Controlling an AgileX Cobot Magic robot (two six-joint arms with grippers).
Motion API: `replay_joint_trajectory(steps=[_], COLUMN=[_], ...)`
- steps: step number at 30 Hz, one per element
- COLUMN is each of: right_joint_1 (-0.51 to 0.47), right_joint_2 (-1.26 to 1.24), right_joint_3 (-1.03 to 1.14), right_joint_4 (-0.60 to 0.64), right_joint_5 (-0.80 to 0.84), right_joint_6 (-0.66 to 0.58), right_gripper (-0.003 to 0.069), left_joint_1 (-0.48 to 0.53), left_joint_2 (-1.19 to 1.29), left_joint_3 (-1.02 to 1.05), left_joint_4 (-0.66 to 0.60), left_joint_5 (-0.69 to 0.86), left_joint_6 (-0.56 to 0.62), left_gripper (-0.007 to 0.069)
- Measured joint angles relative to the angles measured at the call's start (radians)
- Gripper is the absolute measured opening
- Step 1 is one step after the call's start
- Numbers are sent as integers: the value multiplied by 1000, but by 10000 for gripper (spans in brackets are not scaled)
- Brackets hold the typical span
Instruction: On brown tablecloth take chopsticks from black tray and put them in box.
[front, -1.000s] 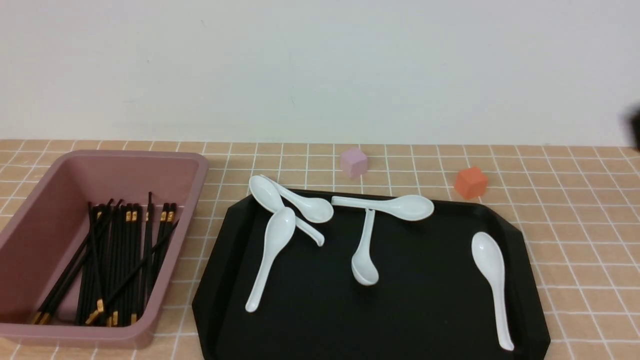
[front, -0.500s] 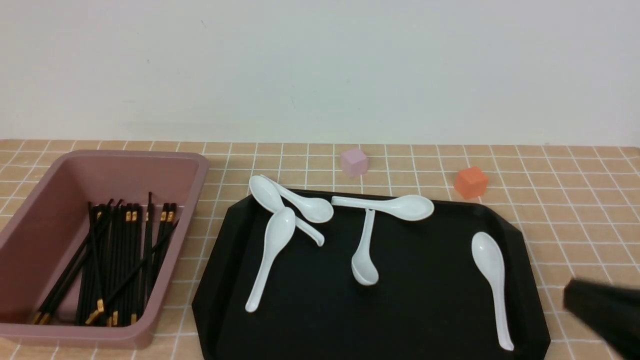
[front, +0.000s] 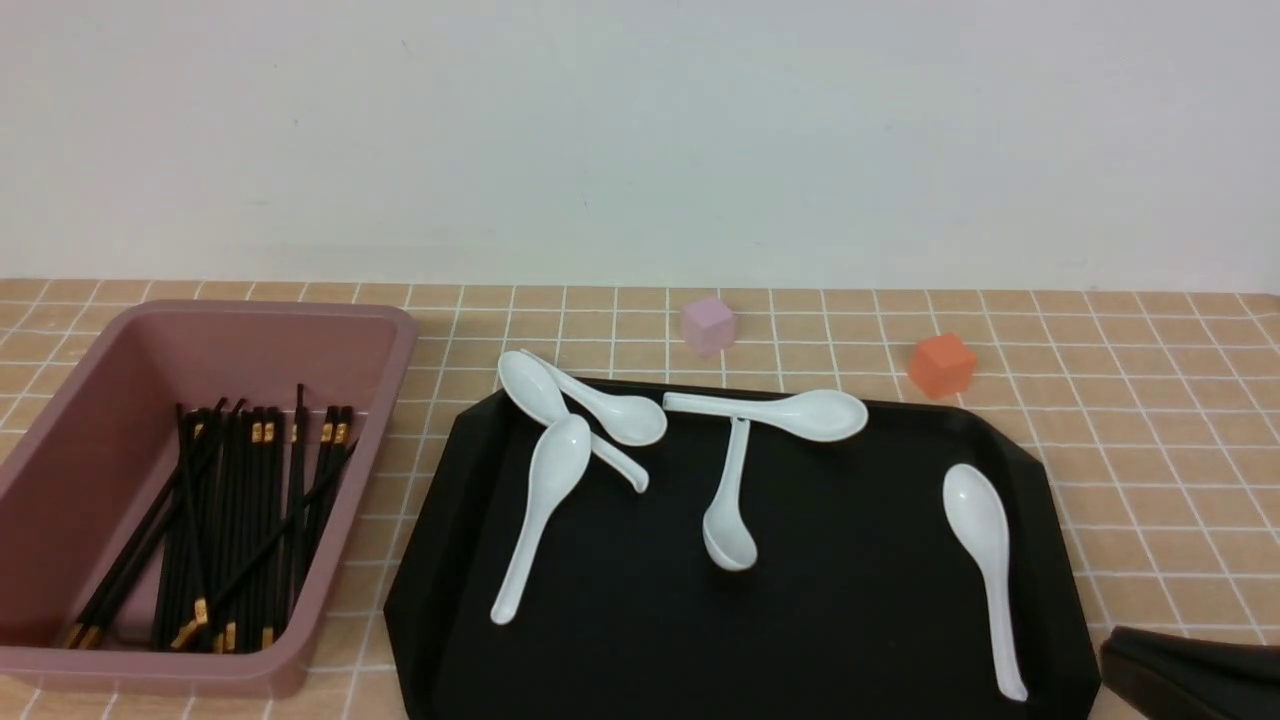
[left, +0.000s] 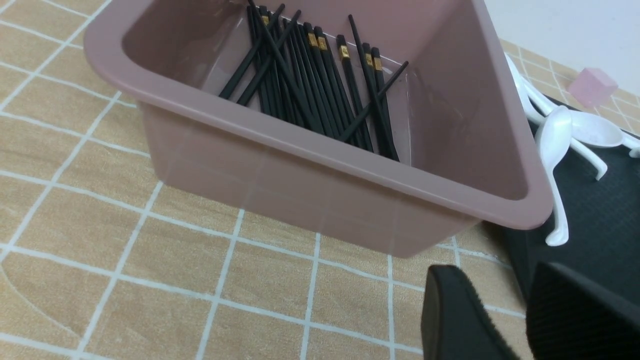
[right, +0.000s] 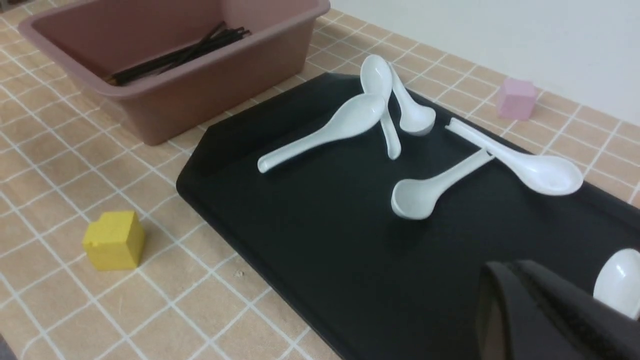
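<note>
The chopsticks (front: 225, 520) all lie in a loose bundle inside the box (front: 385, 345), gold-banded ends mixed toward both ends, a couple crossing diagonally over the rest. The box sits on the tablecloth (front: 1150, 400) at the robot's left, just beside the tray (front: 850, 620). The tray holds only white spoons (front: 545, 500): three overlapping at its far-left corner, two forming a T near the far edge, one alone toward the right side. Beyond the tray, a pink cube (front: 708, 325) & an orange cube (front: 941, 365) rest on the cloth, apart from each other. A yellow cube (right: 114, 240) sits on the cloth near the tray's near-left corner, seen in right wrist view only.

Left gripper (left: 505, 315): fingers apart w/ nothing between, hovering near the box's near corner. Right gripper (right: 540, 310): fingers pressed together, empty, by the tray's near-right corner.
</note>
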Motion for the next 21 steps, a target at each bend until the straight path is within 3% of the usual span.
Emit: replay_joint_trajectory(steps=[9, 21], right_joint_1=[-36, -440], right_joint_2=[-104, -485], right_joint_3=[126, 361], right_joint_4=[0, 72], right_joint_5=[-159, -133], right_joint_6=[7, 7], right_gripper=[19, 30], left_joint_1=[0, 0], left_joint_2=[0, 0], left_joint_3=[0, 0], left_joint_4=[0, 0], left_joint_5=[0, 0], left_joint_6=[0, 0], left_gripper=[239, 239])
